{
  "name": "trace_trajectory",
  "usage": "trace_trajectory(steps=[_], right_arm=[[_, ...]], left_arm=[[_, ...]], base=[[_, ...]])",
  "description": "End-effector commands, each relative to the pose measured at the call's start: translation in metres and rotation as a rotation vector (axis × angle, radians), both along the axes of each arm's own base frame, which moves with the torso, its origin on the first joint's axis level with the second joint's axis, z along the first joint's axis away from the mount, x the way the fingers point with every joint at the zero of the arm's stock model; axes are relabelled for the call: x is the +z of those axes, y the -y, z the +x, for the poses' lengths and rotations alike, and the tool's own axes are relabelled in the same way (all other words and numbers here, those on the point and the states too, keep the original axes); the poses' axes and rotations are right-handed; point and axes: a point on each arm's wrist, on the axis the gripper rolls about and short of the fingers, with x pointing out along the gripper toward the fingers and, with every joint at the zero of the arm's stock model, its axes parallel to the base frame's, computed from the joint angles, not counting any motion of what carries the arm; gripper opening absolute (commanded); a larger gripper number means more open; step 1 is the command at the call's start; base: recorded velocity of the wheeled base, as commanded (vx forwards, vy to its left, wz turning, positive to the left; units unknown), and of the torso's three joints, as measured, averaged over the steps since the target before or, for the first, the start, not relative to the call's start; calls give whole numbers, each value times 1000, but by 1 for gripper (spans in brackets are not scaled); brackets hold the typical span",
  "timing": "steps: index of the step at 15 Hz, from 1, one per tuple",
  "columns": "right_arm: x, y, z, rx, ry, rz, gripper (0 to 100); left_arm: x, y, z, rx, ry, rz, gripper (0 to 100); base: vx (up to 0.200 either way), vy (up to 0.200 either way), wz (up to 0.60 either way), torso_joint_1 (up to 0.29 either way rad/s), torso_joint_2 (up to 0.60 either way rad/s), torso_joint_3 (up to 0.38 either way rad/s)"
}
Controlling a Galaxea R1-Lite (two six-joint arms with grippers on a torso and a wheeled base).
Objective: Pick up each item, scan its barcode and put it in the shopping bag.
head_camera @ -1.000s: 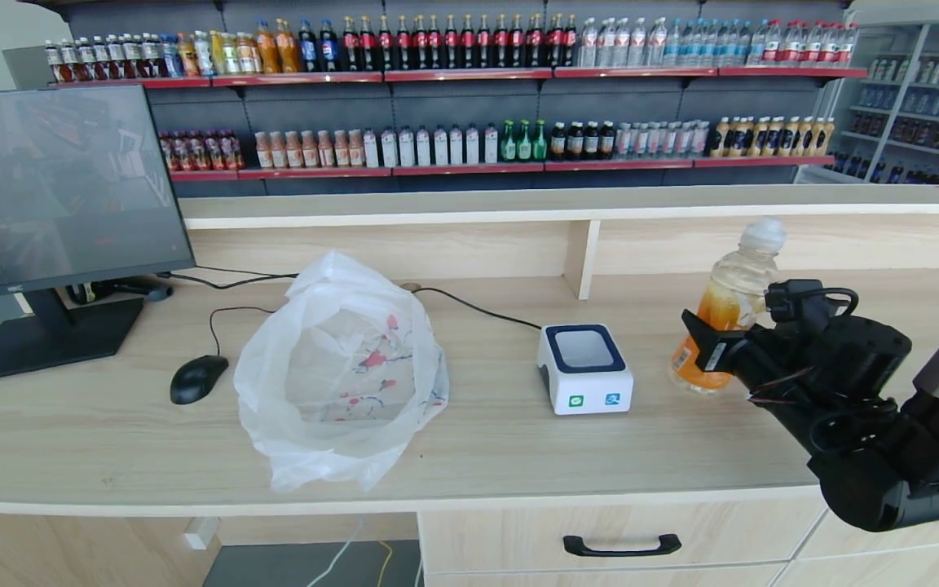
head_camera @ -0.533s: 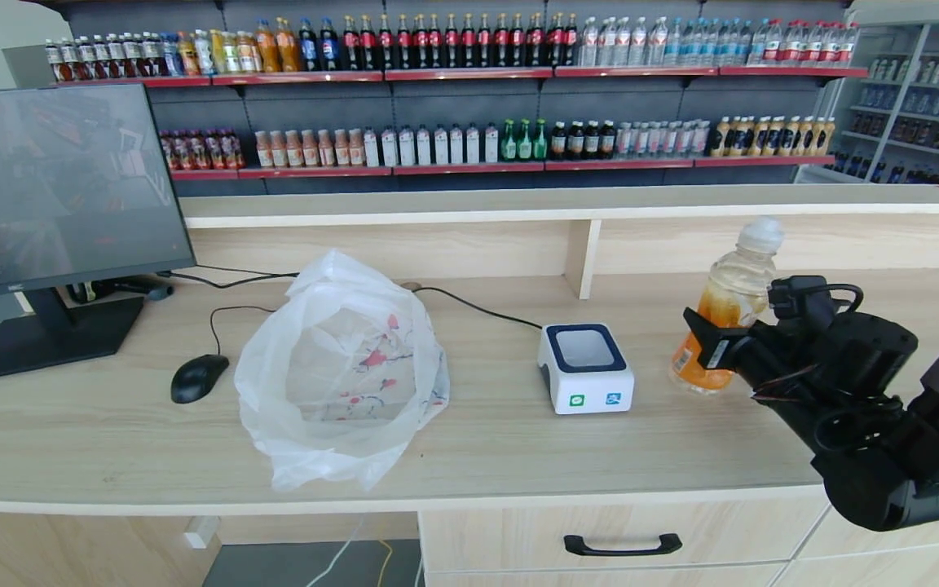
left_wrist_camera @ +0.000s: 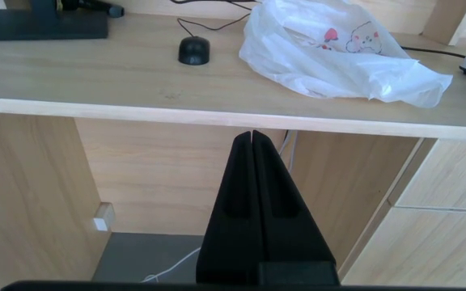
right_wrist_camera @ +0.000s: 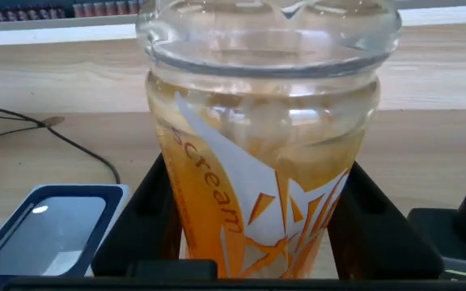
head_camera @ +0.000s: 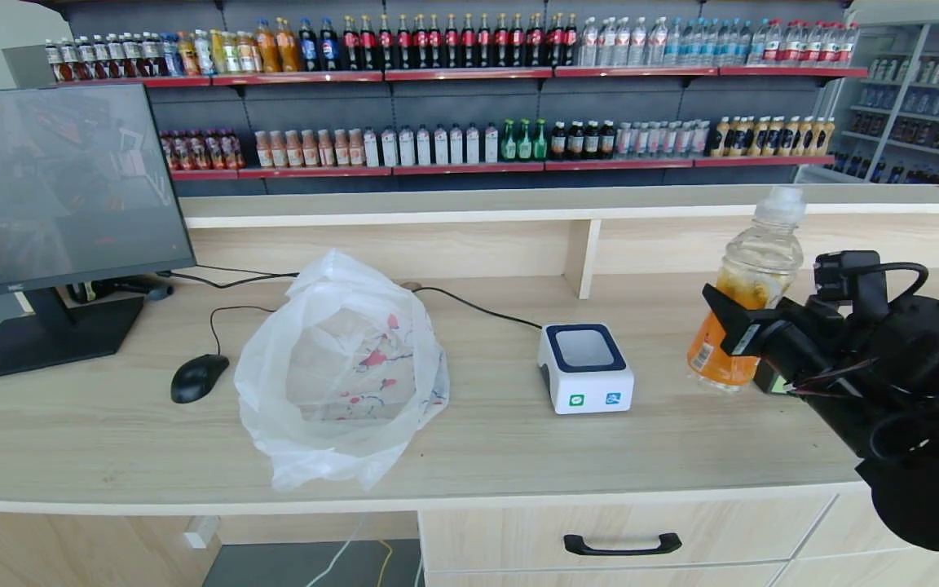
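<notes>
My right jaws, clamped on the bottle (head_camera: 751, 310), had raised it off the table (head_camera: 478, 444), right of the scanner (head_camera: 584, 367). Pickup appeared done; scanning was due next. My left jaws were together.

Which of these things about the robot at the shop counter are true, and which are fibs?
1. The right gripper is shut on the bottle of orange drink. True.
2. The bottle lies inside the shopping bag. False: it stands upright in the right gripper, on the far side of the scanner from the bag.
3. The scanner sits between the shopping bag and the bottle. True.
4. The left gripper holds the mouse. False: it is shut on nothing, in front of the counter top, and the mouse lies on the counter.
</notes>
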Motion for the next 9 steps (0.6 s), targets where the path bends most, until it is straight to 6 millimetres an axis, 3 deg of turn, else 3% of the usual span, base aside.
trace_trajectory(steps=[1,9], right_arm=[[28,0,-23,8,86,9,0],[67,7,-92,20,230,4,0]], left_arm=[[0,0,0,0,1,0,0],[0,0,0,0,1,0,0]], base=[[0,0,0,0,0,0],[0,0,0,0,0,0]])
